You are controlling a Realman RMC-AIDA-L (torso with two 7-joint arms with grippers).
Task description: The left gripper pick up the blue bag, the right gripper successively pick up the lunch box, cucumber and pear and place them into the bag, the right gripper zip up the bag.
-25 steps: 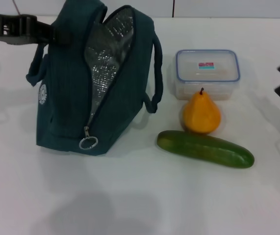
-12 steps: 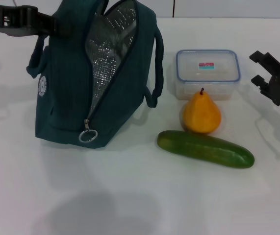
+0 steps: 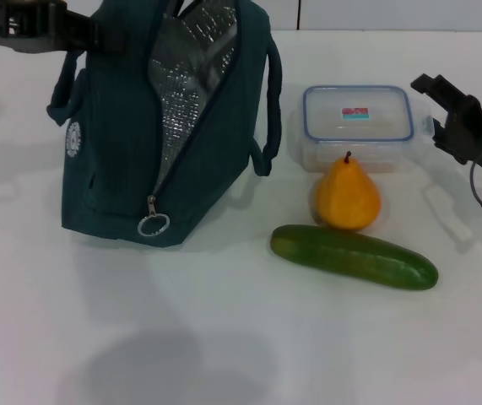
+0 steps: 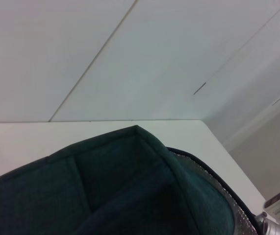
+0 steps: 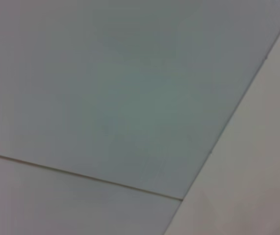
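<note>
Three items are set on the white desk (image 3: 224, 354) to the right of the blue bag (image 3: 122, 160). Nearest, the cucumber (image 3: 354, 256) is laid crosswise, its long axis left to right. The pear (image 3: 347, 197) is stood upright just behind it, stem up. Behind that, the lunch box (image 3: 358, 126) is laid flat. The bag, unzipped, is gripped at its top by the left pincer (image 3: 76, 29). The right pincer (image 3: 443, 110), jaws parted, is held just right of the lunch box.

blue bag (image 3: 122, 143) cloth, foil lining | lunch box (image 3: 357, 126) clear plastic | cucumber (image 3: 354, 256) glossy
</note>
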